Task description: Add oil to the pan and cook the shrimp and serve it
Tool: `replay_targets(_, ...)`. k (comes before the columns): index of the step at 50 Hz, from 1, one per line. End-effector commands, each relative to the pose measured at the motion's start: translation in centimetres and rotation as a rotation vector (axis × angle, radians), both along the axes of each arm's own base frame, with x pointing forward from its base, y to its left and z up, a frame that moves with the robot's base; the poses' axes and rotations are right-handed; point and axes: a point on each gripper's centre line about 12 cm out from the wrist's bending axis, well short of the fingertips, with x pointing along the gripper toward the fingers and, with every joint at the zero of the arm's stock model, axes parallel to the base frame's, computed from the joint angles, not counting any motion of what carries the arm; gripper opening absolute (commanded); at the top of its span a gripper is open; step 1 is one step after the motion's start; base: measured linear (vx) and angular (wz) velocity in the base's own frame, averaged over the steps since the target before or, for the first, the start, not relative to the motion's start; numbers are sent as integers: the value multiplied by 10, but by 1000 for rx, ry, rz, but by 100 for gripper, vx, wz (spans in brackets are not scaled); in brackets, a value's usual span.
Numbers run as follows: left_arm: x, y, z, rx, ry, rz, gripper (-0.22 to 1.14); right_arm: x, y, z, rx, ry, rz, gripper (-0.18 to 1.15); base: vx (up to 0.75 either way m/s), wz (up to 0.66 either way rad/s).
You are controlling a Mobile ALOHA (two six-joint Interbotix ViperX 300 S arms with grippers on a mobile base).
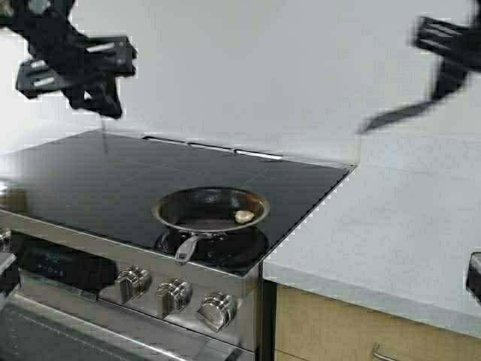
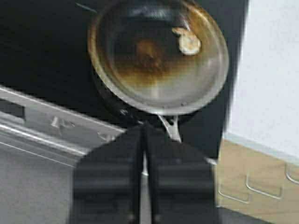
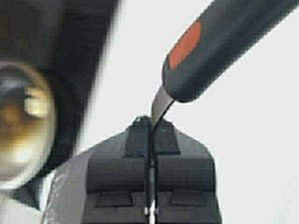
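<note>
The pan (image 1: 197,204) sits on the front right burner of the black cooktop, handle toward the knobs. The shrimp (image 1: 243,216) lies inside it near the right rim. In the left wrist view the pan (image 2: 154,60) and shrimp (image 2: 189,43) appear above the fingertips. My left gripper (image 1: 104,105) is partly open and empty, raised high at the far left (image 2: 144,134). My right gripper (image 1: 445,84) is raised over the counter at the far right, shut (image 3: 150,122) on the thin metal neck of a dark utensil (image 3: 219,42) with an orange patch, which hangs down-left (image 1: 391,116). The oil is out of view.
The black cooktop (image 1: 105,173) has three steel knobs (image 1: 174,295) along its front. A white counter (image 1: 391,226) lies to the right, over wooden drawers (image 1: 338,331). A dark object (image 1: 473,274) shows at the right edge.
</note>
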Motion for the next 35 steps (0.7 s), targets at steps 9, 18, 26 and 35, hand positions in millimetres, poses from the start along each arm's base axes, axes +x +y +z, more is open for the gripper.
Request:
replay_targets(9,-4,10,31,64,-55,36,5,-53,-102,-9,-99,144,-149,8,0,0)
replay_targets(18,-8,16,49,163,-131,-1,3,-73,-122,-30,-82,300,-141,8,0,0)
replay_targets(26,-10,16,54,139,-138,12,3,-88,-131,-59,-53,449,-144,8,0,0)
replay_targets(35,-10,17,52,146,-134,8,3,-101,-146,-93,-11,560,-196,8,0,0)
